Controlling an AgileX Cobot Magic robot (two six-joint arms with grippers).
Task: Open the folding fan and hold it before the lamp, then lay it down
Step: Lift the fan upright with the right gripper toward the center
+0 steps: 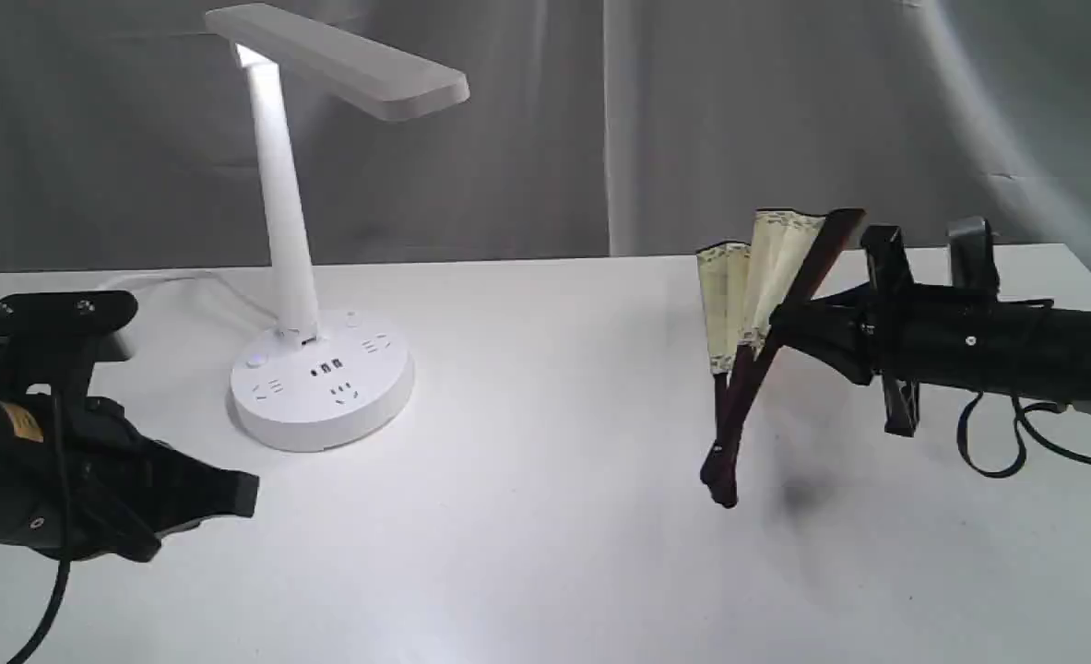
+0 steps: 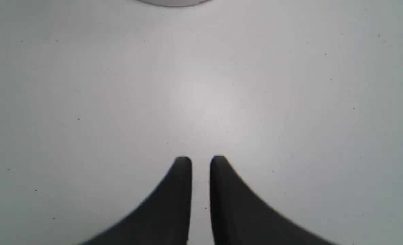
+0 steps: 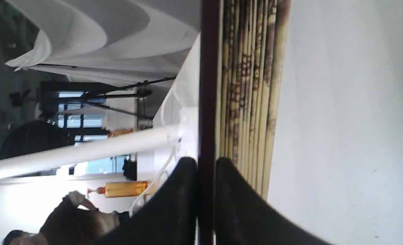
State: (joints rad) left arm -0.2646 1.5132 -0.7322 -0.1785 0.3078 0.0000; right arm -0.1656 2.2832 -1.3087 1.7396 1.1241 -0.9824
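The right end effector [image 1: 778,325] is pinching the cream pleated paper fan [image 1: 774,258] by one dark guard, well apart from the white plastic desk lamp [image 1: 287,240]. The left end effector [image 2: 200,161], barely parted, is holding nothing. That thin pinch risks the fan twisting loose.

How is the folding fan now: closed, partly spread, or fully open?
Partly spread. The fan shows few loose pleats between its dark guards; the right gripper pinches one guard.

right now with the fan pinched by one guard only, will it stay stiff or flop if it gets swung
The folding fan probably feels light: the right gripper holds it by one dark guard alone. That guard looks rigid, but the paper pleats hang partly spread beside it, so they would likely swing or open further.
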